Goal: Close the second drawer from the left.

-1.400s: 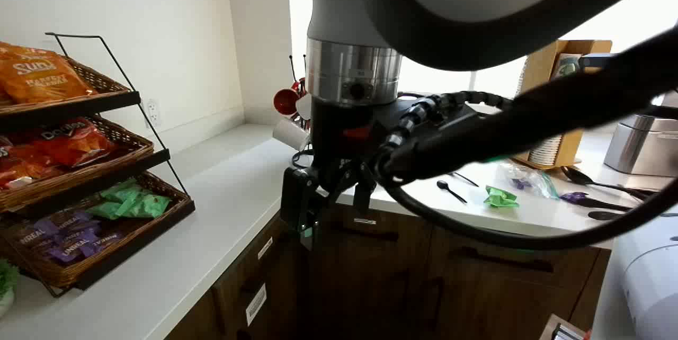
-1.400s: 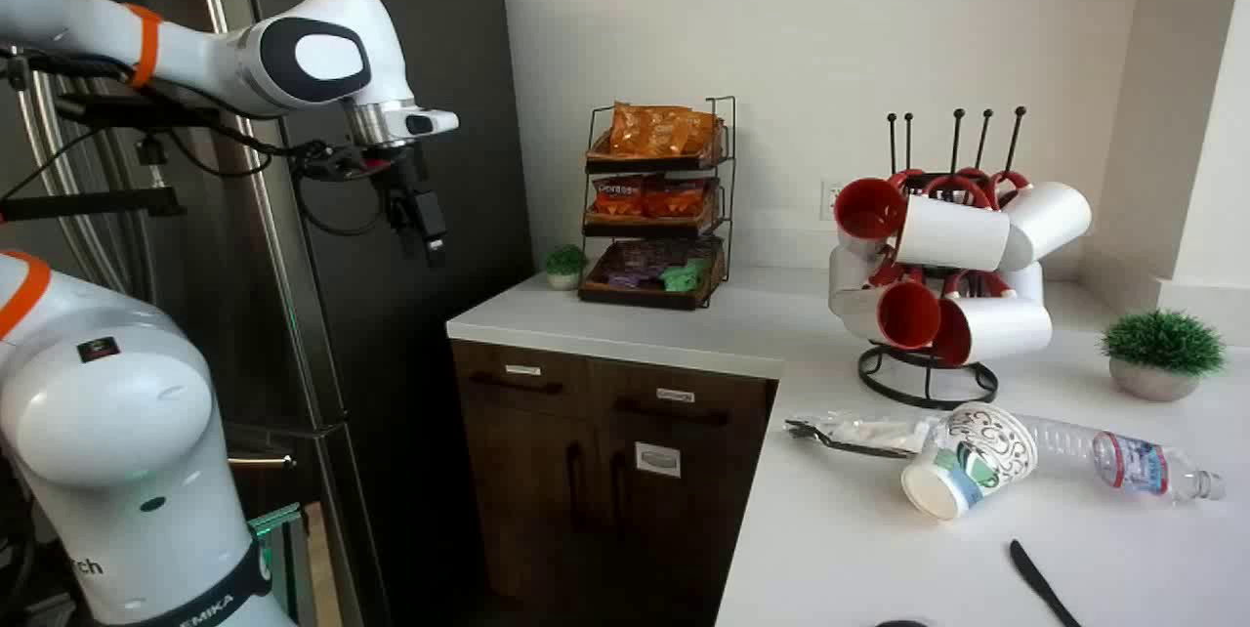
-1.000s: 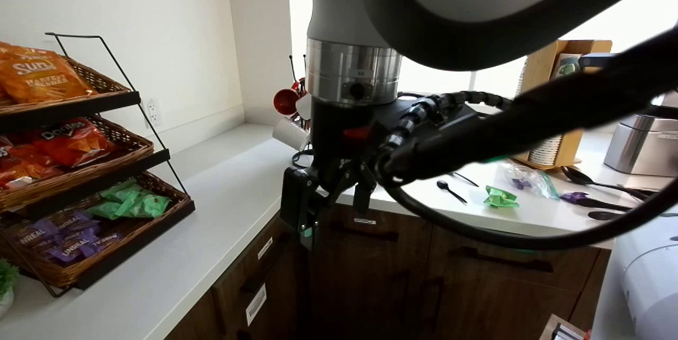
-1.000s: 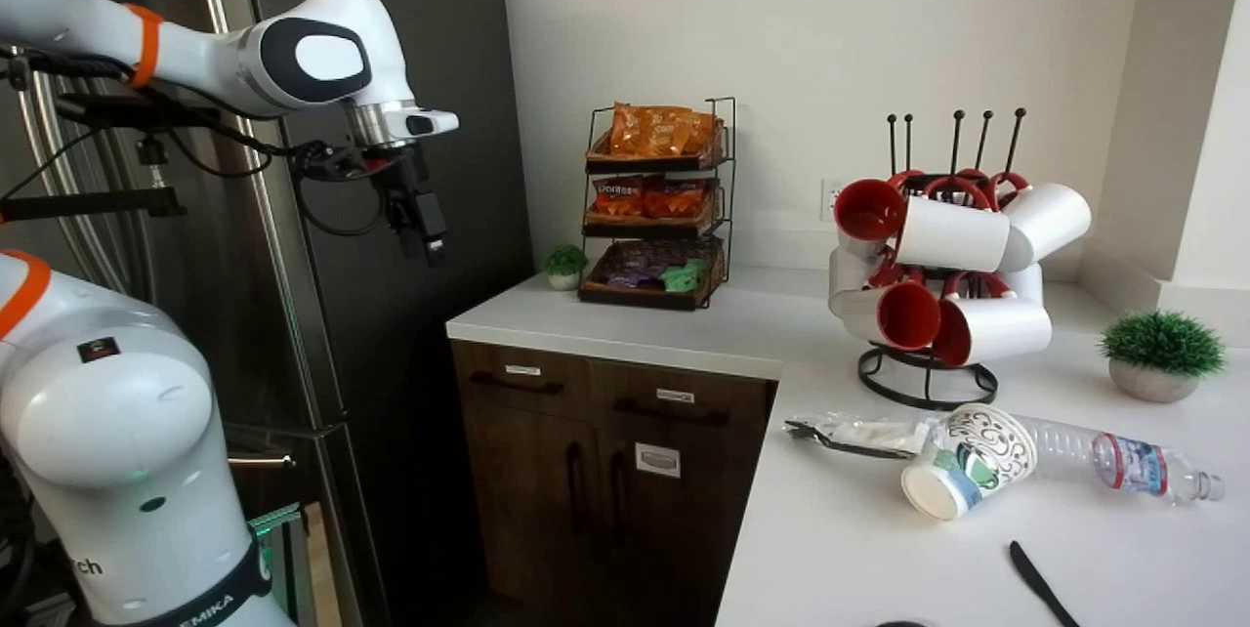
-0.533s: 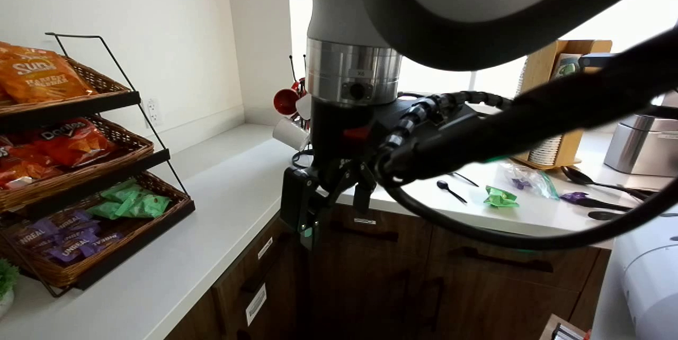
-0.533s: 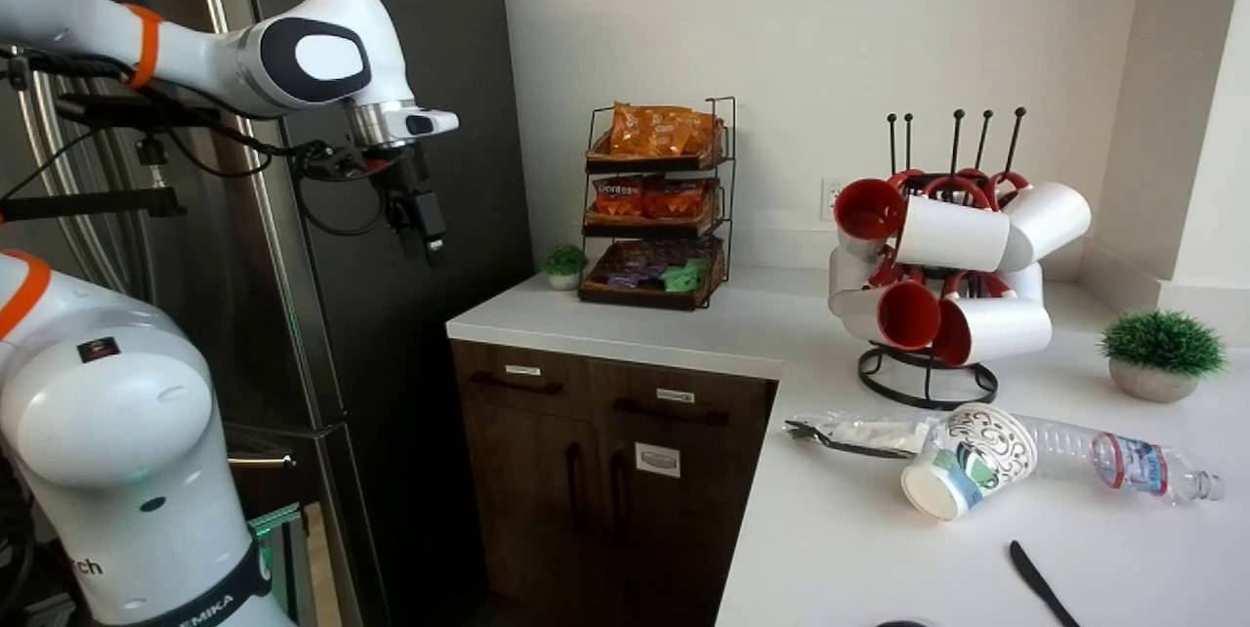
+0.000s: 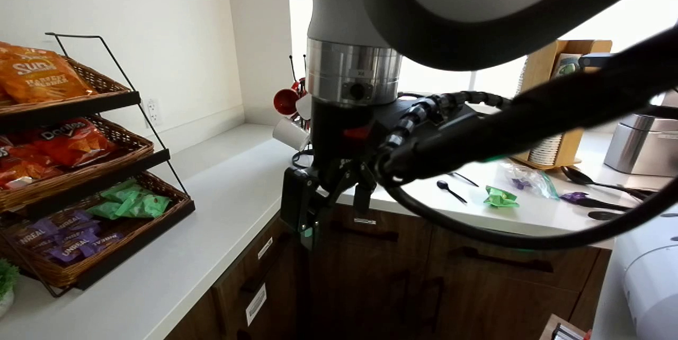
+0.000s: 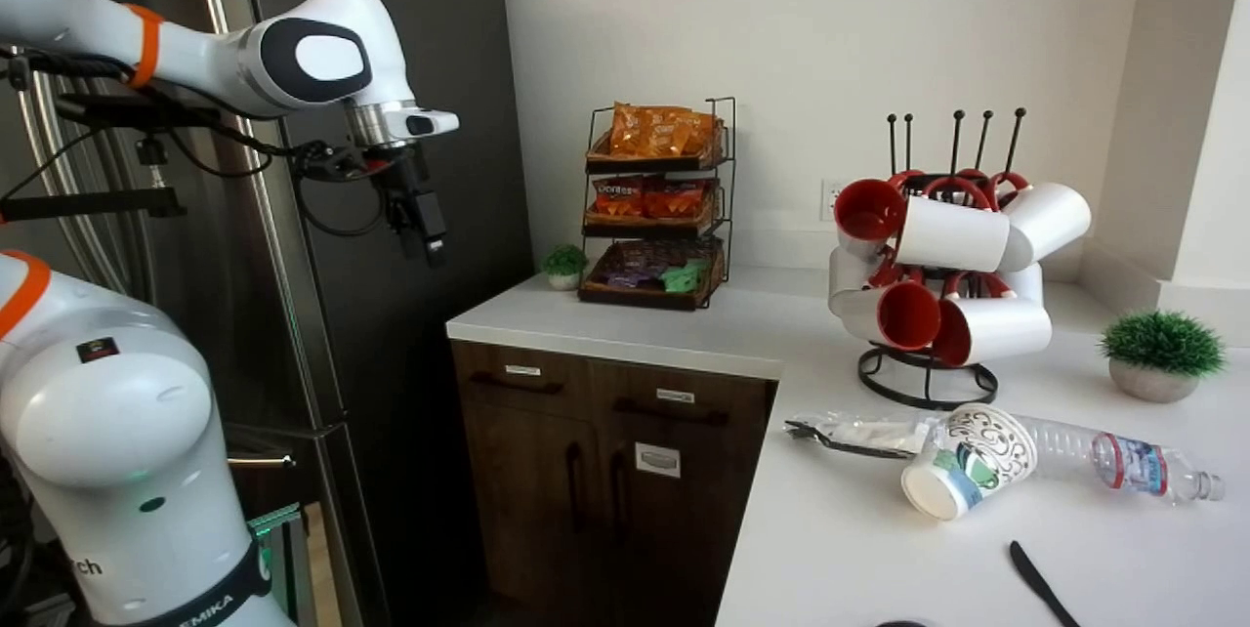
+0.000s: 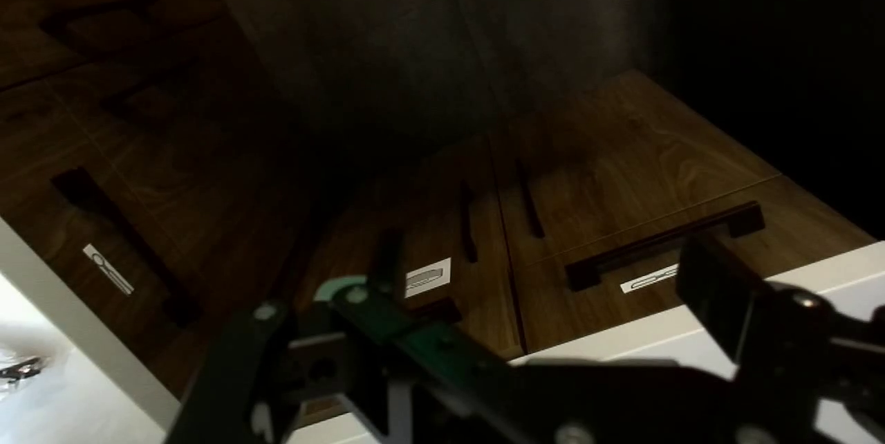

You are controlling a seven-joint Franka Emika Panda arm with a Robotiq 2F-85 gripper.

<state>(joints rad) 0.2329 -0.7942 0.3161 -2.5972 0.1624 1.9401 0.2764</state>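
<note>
The second drawer from the left is a shallow dark brown front with a bar handle and a small white label. It shows in both exterior views (image 7: 249, 266) (image 8: 723, 397), its front looking about level with the first drawer (image 8: 508, 363). In the wrist view the second drawer (image 9: 477, 312) is partly hidden behind a finger. My gripper is open and empty in the wrist view (image 9: 543, 261). It hangs in the air above counter height, apart from the drawers, in both exterior views (image 7: 335, 221) (image 8: 430, 251).
A dark fridge (image 8: 420, 334) stands behind the arm. A snack rack (image 8: 654, 295), a mug rack (image 8: 928, 402), a paper cup (image 8: 967, 461) and a bottle (image 8: 1133, 461) stand or lie on the white counter (image 8: 830, 549). More dark drawers (image 7: 508, 271) line the adjoining side.
</note>
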